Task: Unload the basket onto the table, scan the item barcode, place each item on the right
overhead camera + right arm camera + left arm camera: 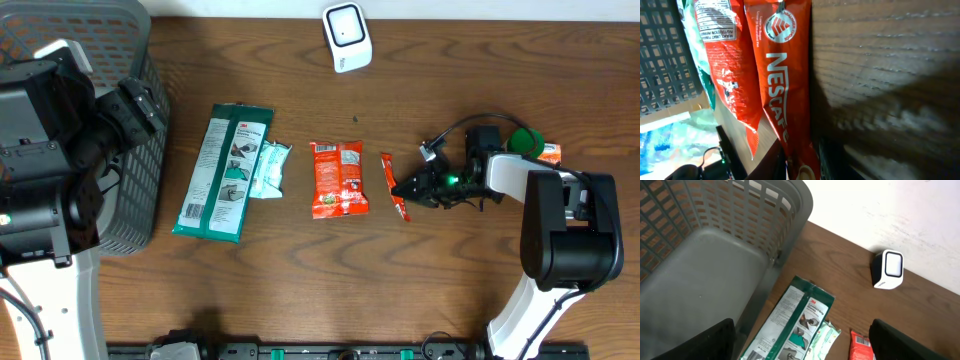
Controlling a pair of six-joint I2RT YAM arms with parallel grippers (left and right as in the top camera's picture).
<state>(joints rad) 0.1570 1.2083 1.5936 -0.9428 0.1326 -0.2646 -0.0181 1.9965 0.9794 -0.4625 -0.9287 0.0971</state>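
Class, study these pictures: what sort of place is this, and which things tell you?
Probably a mock shop checkout set up for robot practice: a white barcode scanner on the wooden table, a Nescafe stick in a row of packets, and a grey basket alongside.

Left arm (pixel 50 170) held high; left gripper (pixel 800 347) pointing down, fingers (pixel 710 342) spread wide either side of it; right arm (pixel 560 230) stretched low, wrist level; right gripper (pixel 408 188) jaws narrow, flanking sachet (pixel 785 90) end between them; pinch unclear.
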